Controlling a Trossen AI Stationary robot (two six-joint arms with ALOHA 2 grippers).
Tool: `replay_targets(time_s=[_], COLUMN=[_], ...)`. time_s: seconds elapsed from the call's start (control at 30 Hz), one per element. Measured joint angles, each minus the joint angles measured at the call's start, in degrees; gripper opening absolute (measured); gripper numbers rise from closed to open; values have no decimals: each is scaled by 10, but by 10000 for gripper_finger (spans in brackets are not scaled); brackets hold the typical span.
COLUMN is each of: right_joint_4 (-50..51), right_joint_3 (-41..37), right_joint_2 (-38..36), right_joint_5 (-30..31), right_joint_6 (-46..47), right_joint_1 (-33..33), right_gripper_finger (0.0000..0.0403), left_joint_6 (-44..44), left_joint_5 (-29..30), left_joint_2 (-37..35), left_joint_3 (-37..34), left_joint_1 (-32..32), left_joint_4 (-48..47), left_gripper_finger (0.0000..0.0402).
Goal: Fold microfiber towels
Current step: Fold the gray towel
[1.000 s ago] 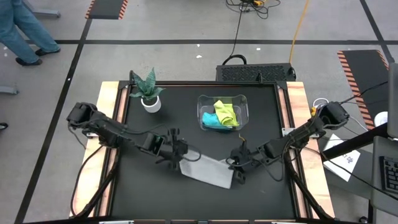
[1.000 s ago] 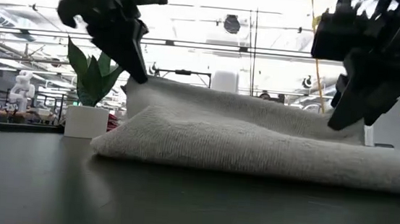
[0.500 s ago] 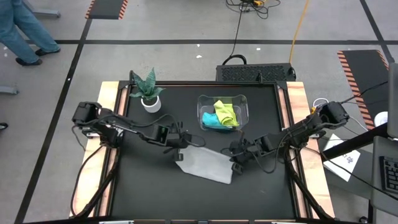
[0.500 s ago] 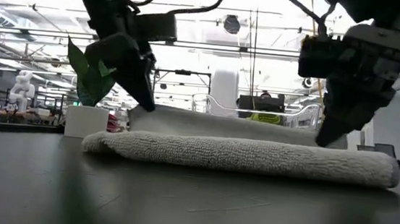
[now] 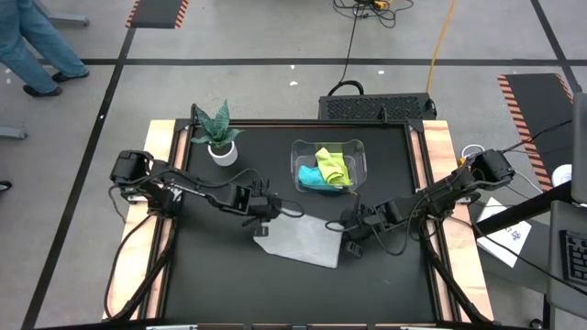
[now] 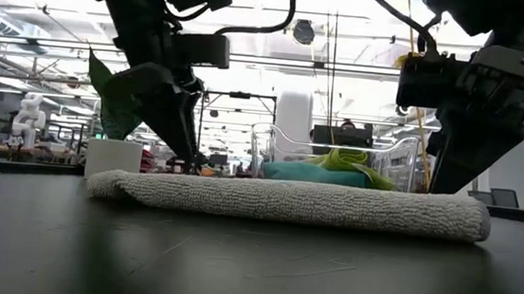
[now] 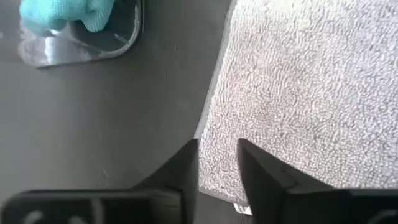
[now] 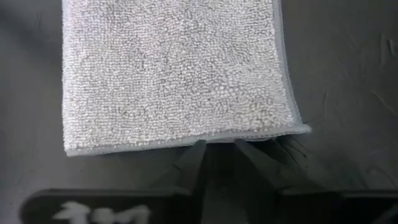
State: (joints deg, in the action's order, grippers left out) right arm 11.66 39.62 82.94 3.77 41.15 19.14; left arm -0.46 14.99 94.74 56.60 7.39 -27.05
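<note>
The left gripper (image 7: pixel 217 163) and right gripper (image 8: pixel 217 152) each stand at a far corner of the folded grey towel (image 5: pixel 303 240), jaws slightly parted, gripping nothing. The fold looks laid; next, lift clear of the tabletop (image 5: pixel 229 284).

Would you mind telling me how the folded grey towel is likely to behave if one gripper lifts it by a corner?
The grey towel would probably droop and unfold: it lies limp in soft folded layers. Its looped pile suggests good grip. It looks light for its size.

Robotics lab: hazard-striped floor (image 5: pixel 158 11), cables, more robots (image 6: pixel 32 108) behind.
</note>
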Motion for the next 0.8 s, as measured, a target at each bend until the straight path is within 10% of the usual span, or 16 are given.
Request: replay_targets(time_s=[0.37, 0.8], right_joint_4=[-9, -130], right_joint_3=[0, -54], right_joint_2=[0, -128], right_joint_5=[7, 112], right_joint_6=[-47, -182], right_joint_1=[14, 109], right_gripper_finger=[180, 175], left_joint_6=[15, 32], left_joint_5=[57, 69], left_joint_2=[-11, -63], left_joint_3=[1, 49], left_joint_1=[36, 101], left_joint_4=[-58, -40], left_gripper_finger=[241, 207])
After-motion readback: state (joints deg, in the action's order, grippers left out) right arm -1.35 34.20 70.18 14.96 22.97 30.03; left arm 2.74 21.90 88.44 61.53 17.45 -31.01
